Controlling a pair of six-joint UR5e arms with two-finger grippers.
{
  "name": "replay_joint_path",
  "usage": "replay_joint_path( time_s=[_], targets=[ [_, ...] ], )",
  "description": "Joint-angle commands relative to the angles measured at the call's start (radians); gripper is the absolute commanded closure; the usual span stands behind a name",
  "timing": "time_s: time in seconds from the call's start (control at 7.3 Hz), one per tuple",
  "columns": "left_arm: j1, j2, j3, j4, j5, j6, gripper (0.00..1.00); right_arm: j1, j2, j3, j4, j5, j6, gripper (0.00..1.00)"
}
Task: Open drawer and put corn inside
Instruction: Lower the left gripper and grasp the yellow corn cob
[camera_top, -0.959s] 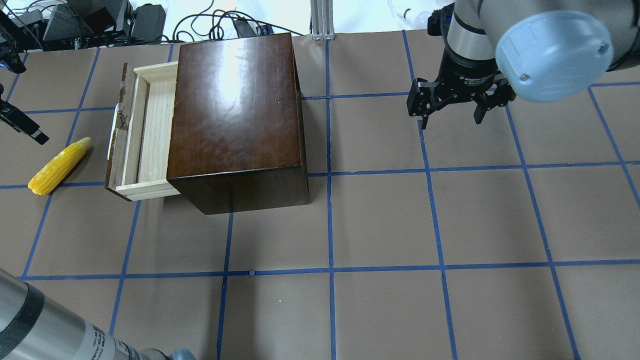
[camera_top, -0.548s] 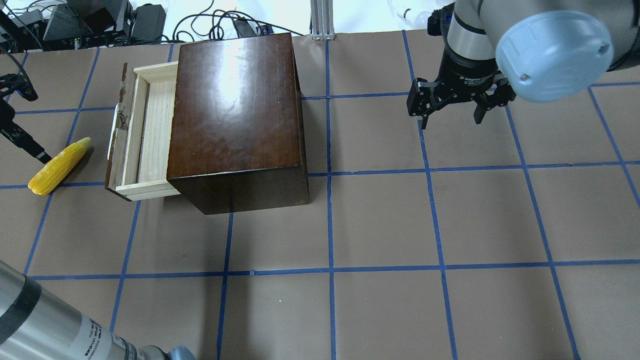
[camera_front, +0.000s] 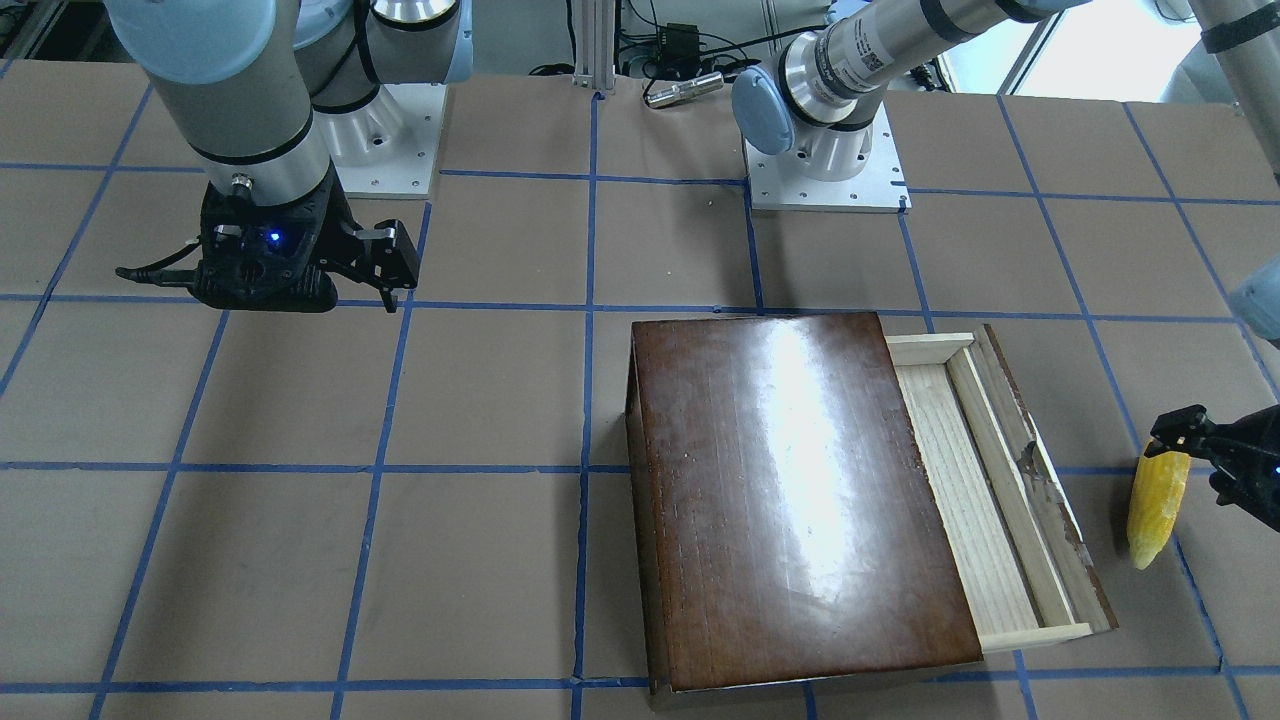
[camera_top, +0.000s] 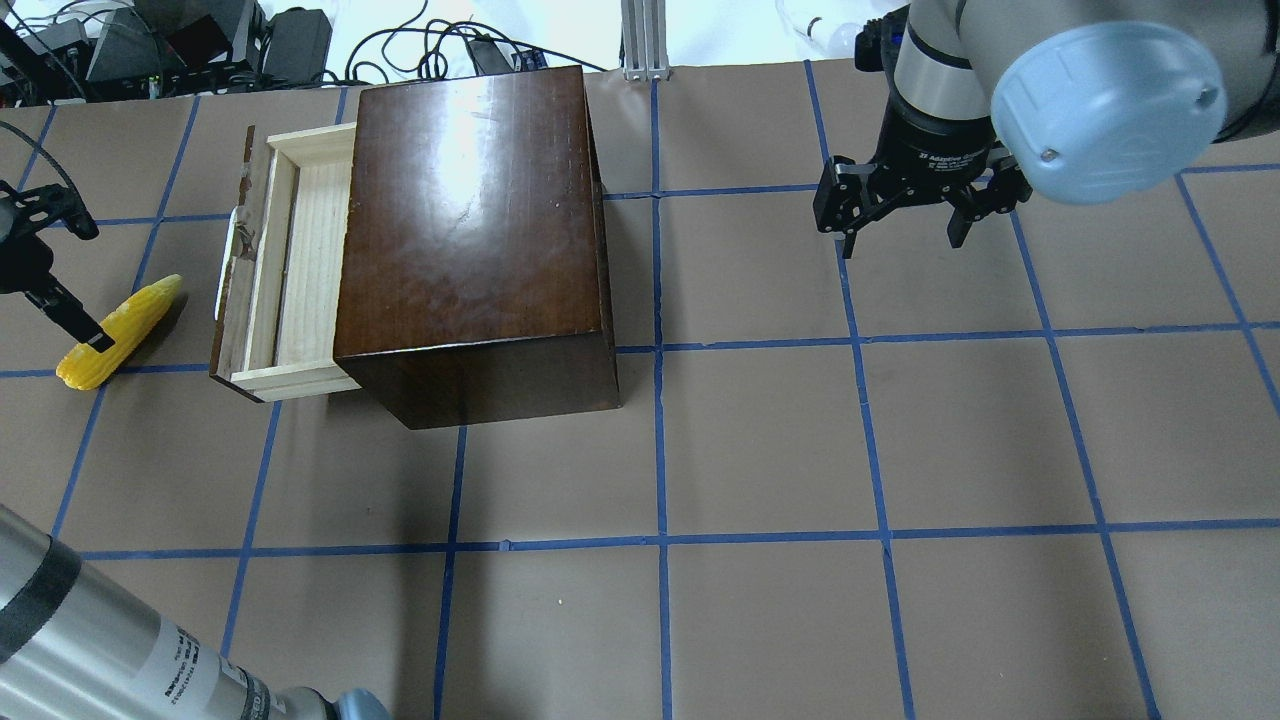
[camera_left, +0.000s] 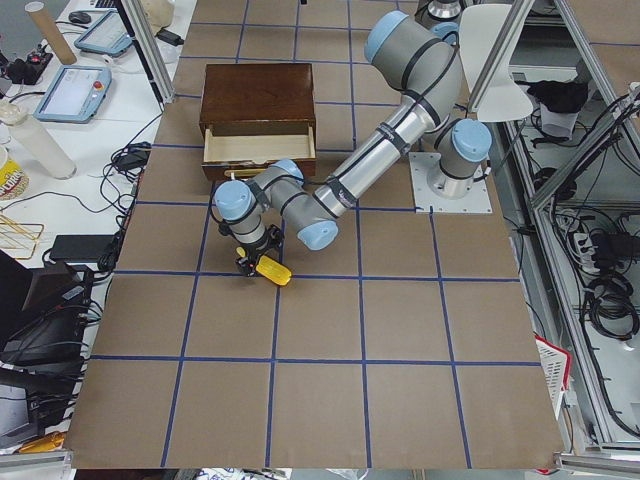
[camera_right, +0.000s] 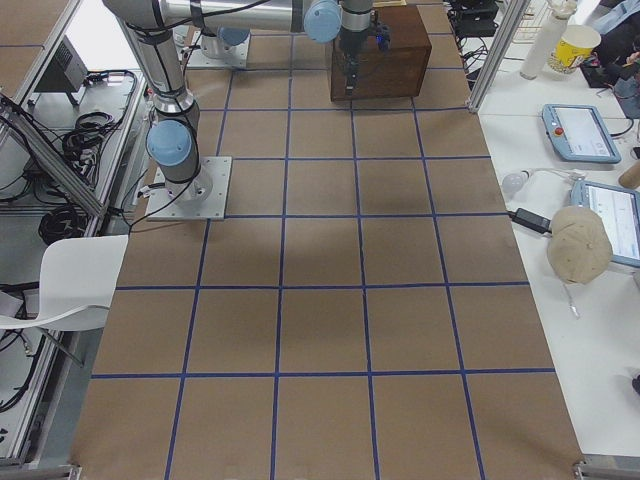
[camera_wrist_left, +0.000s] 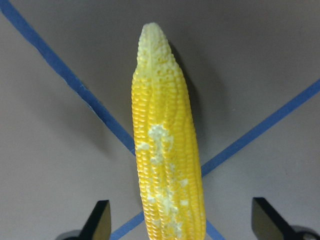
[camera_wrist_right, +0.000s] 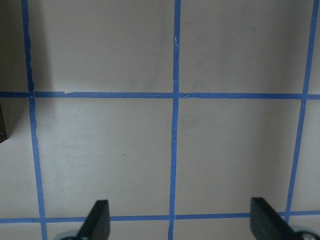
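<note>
The yellow corn (camera_top: 120, 328) lies on the table left of the drawer (camera_top: 300, 270), which is pulled out of the dark-brown box (camera_top: 470, 230); its pale-wood inside holds nothing. My left gripper (camera_top: 92, 288) is open and hangs over the corn's thick end. In the left wrist view the corn (camera_wrist_left: 165, 150) lies between the two fingertips (camera_wrist_left: 102, 220), apart from both. The corn also shows in the front-facing view (camera_front: 1155, 505), with the left gripper (camera_front: 1200, 460) at its upper end. My right gripper (camera_top: 902, 240) is open and empty over bare table, right of the box.
The drawer's white handle (camera_top: 226, 265) faces the corn. Cables and equipment (camera_top: 180, 45) lie beyond the table's far edge. The table (camera_top: 760, 450) is brown with a blue tape grid. The right wrist view shows this grid, the fingertips and a bit of the box at the left edge.
My left gripper has come down until it hangs over the corn. The corn, the drawer and the right arm have not moved.
</note>
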Motion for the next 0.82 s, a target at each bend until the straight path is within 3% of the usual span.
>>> replay_joint_path(
  time_s=[0.0,0.14,0.27,0.41,0.55,0.69],
  targets=[
    [0.003,-0.032,-0.002,0.023,-0.002,0.008,0.00,0.000,0.000,0.000,0.000,0.000,0.000,0.00],
    [0.003,-0.043,-0.001,0.025,-0.001,0.008,0.03,0.000,0.001,0.000,0.000,0.000,0.000,0.00],
    [0.003,-0.048,-0.001,0.023,0.004,0.007,0.21,0.000,0.001,0.000,0.000,0.000,0.000,0.00],
    [0.003,-0.046,0.002,0.023,0.010,0.007,0.65,0.000,0.001,0.000,0.000,0.000,0.000,0.00],
    [0.003,-0.046,0.005,0.020,0.034,0.008,0.96,0.000,0.001,0.000,0.000,0.000,0.000,0.00],
    [0.003,-0.042,0.010,0.011,0.040,0.008,1.00,0.000,0.000,0.000,0.000,0.000,0.000,0.00]
  ],
)
